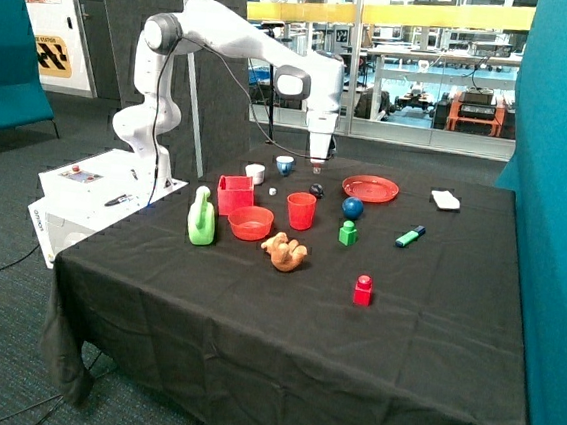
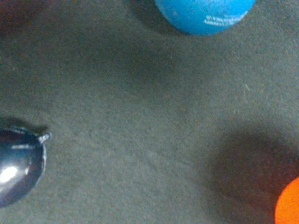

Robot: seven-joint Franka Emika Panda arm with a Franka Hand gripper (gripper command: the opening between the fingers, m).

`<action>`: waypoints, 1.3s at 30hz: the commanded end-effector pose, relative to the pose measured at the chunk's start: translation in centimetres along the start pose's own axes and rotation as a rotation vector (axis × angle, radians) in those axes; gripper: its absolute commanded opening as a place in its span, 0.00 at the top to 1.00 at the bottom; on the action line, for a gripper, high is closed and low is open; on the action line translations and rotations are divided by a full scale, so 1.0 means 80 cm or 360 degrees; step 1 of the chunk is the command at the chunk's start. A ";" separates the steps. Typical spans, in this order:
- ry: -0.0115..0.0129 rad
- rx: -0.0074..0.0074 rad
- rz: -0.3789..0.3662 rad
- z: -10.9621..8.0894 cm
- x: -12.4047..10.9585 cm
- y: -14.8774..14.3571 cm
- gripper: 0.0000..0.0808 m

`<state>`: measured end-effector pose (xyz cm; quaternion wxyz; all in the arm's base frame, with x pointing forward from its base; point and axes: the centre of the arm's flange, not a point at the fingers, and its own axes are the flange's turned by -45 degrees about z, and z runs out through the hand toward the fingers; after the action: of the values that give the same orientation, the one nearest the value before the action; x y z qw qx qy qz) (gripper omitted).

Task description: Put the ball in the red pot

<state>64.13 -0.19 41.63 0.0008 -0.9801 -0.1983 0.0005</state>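
Note:
The ball (image 1: 352, 207) is dark blue and rests on the black cloth between the red cup (image 1: 301, 211) and the red plate (image 1: 370, 188), just behind the green block (image 1: 348, 233). In the wrist view the ball (image 2: 205, 13) is cut off by the picture's edge. The red pot (image 1: 234, 194), a square box, stands beside the green bottle (image 1: 202, 217) and behind the red bowl (image 1: 250, 222). My gripper (image 1: 317, 162) hangs above the cloth between the small black ball and the blue ball, well apart from the pot.
An orange toy (image 1: 285, 252), a red block (image 1: 362, 289) and a marker (image 1: 410, 236) lie nearer the front. Two small cups (image 1: 255, 173) (image 1: 285, 163) stand at the back, a white object (image 1: 445, 199) at the far side. The wrist view shows the black ball (image 2: 18, 168) and the plate's rim (image 2: 289, 205).

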 end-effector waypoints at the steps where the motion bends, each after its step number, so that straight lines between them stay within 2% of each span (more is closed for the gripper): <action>1: 0.00011 -0.00030 -0.0025 0.009 0.020 -0.002 0.17; 7: 0.00010 -0.00030 -0.0071 0.010 0.032 -0.011 0.15; 17: 0.00010 -0.00030 -0.0066 0.011 0.046 -0.015 0.17; 39: 0.00010 -0.00030 -0.0044 0.052 0.071 0.006 0.18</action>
<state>68.47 1.70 38.86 0.0003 -0.9767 -0.2147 0.0019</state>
